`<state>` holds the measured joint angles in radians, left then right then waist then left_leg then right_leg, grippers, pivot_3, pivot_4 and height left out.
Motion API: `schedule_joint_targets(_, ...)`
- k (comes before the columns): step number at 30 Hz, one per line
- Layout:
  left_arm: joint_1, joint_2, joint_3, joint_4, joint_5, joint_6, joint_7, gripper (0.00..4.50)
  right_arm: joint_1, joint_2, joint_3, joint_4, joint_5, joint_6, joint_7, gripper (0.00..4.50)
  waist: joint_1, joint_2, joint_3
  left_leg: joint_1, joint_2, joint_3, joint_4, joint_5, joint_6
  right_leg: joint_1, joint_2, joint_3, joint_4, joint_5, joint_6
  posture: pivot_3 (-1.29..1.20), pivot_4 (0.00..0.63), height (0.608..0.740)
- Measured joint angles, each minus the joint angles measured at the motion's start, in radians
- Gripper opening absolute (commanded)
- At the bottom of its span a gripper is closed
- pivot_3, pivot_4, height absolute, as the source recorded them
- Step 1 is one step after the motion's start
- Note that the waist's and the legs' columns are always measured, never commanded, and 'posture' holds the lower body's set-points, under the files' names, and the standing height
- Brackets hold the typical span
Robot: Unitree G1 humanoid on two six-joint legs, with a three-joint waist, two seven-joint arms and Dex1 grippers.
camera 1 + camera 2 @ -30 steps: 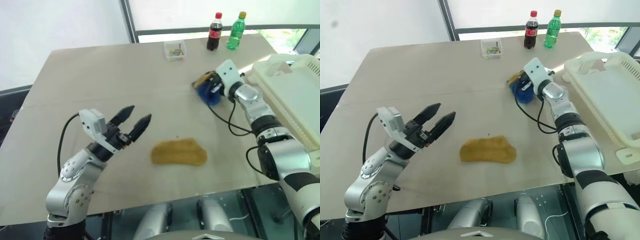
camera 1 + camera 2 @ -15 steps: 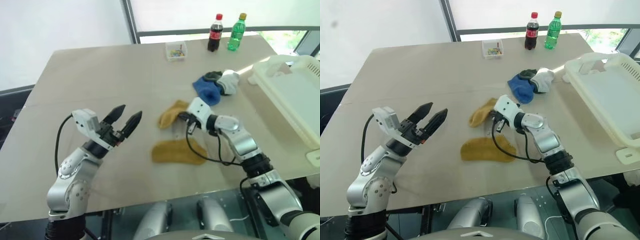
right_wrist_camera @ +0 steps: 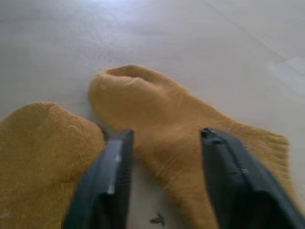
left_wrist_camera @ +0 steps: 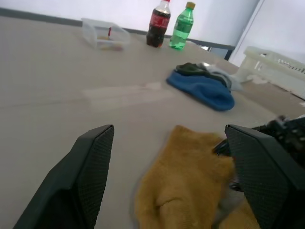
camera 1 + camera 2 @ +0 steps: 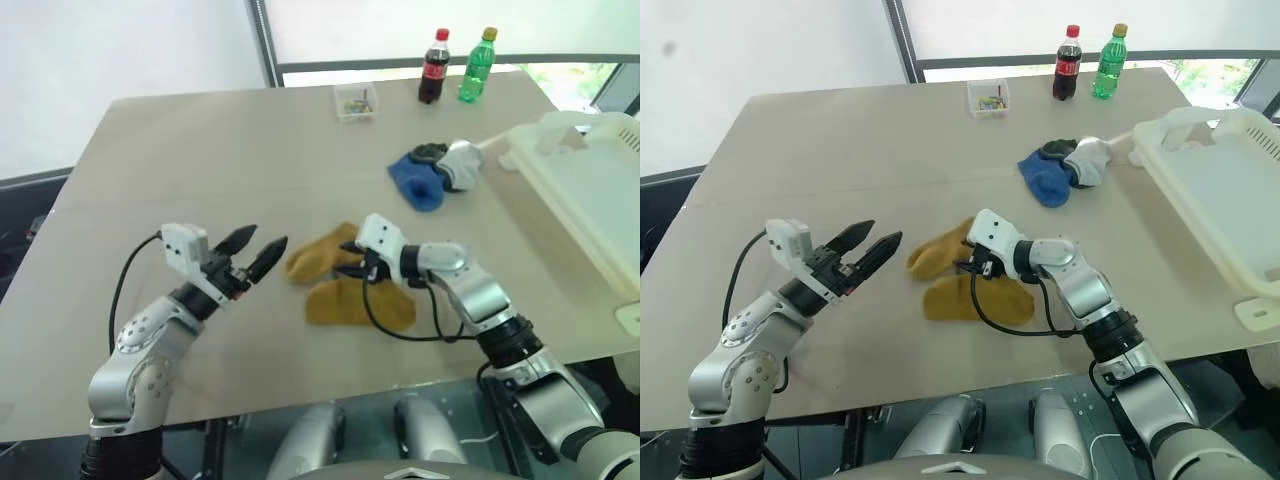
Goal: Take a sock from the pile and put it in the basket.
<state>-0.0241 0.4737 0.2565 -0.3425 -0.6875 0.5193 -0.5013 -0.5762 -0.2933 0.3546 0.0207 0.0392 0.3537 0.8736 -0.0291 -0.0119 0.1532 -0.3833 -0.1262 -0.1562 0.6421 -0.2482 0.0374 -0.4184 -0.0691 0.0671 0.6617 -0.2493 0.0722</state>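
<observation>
1. Two mustard socks lie on the table: the upper mustard sock and the lower mustard sock, touching each other.
2. The pile holds three visible socks: blue, dark and white-grey. It lies beyond the mustard socks, between them and the basket.
3. One basket sits at the table's right edge, just beside the pile.
4. Two bottles and one clear box stand at the far edge, behind the pile.
5. The right gripper has its fingers spread apart, resting over the upper mustard sock's end, gripping nothing.
6. The left gripper has its fingers wide apart, empty, pointing at the upper mustard sock from just beside it.
</observation>
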Motion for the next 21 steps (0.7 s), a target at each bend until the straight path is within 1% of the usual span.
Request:
schedule_joint_targets(3, -0.001, 0.042, -0.013, 0.004, -0.005, 0.097, 0.003, 3.93, 0.032, -0.050, -0.047, -0.107, 0.043, 0.041, 0.010, 2.65, 0.000, 0.000, 0.000, 0.000, 0.000, 0.000, 0.000, 0.000, 0.000, 0.000, 0.000, 0.000, 0.000, 0.000, 0.000, 0.00, 0.150, 0.740)
schedule_joint_targets(6, -0.011, 0.055, -0.036, 0.021, 0.007, 0.108, -0.017, 3.93, 0.053, -0.069, -0.068, -0.157, 0.082, 0.090, 0.012, 2.65, -0.001, 0.000, 0.000, 0.000, 0.000, 0.000, 0.000, 0.000, 0.000, 0.000, 0.000, 0.000, 0.000, 0.000, 0.000, 0.00, 0.150, 0.740)
schedule_joint_targets(9, -0.030, 0.079, -0.077, 0.059, 0.059, 0.107, -0.038, 3.93, 0.051, -0.067, -0.103, -0.157, 0.103, 0.148, -0.020, 2.65, -0.001, 0.000, 0.000, 0.000, 0.000, 0.000, 0.000, 0.000, 0.000, 0.000, 0.000, 0.000, 0.001, 0.000, 0.000, 0.00, 0.150, 0.740)
schedule_joint_targets(12, -0.051, 0.079, -0.109, 0.081, 0.097, 0.108, -0.039, 3.93, 0.008, -0.045, -0.106, -0.058, 0.071, 0.163, -0.092, 2.65, -0.002, 0.000, 0.000, 0.001, 0.000, 0.001, 0.000, 0.000, 0.000, 0.000, 0.000, 0.000, 0.001, 0.000, 0.000, 0.00, 0.150, 0.740)
schedule_joint_targets(15, -0.055, 0.079, -0.138, 0.091, 0.140, 0.110, -0.029, 3.93, -0.050, -0.002, -0.104, 0.085, 0.039, 0.162, -0.154, 2.65, -0.004, 0.000, 0.000, 0.000, 0.000, 0.000, -0.001, 0.000, 0.000, 0.000, 0.000, 0.001, 0.001, 0.000, 0.000, 0.00, 0.150, 0.740)
schedule_joint_targets(17, -0.054, 0.074, -0.152, 0.092, 0.160, 0.111, -0.023, 3.93, -0.075, 0.008, -0.099, 0.163, 0.018, 0.155, -0.173, 2.65, -0.004, 0.000, 0.000, 0.000, 0.000, 0.001, -0.001, 0.000, 0.000, 0.000, 0.000, 0.001, 0.000, 0.000, 0.000, 0.00, 0.150, 0.740)
schedule_joint_targets(21, -0.050, 0.071, -0.155, 0.088, 0.189, 0.107, -0.014, 3.93, -0.088, 0.019, -0.092, 0.242, 0.007, 0.143, -0.171, 2.65, -0.004, 0.000, 0.000, 0.000, 0.000, 0.001, -0.001, 0.000, 0.000, 0.000, 0.000, 0.001, -0.001, 0.000, 0.000, 0.00, 0.150, 0.740)
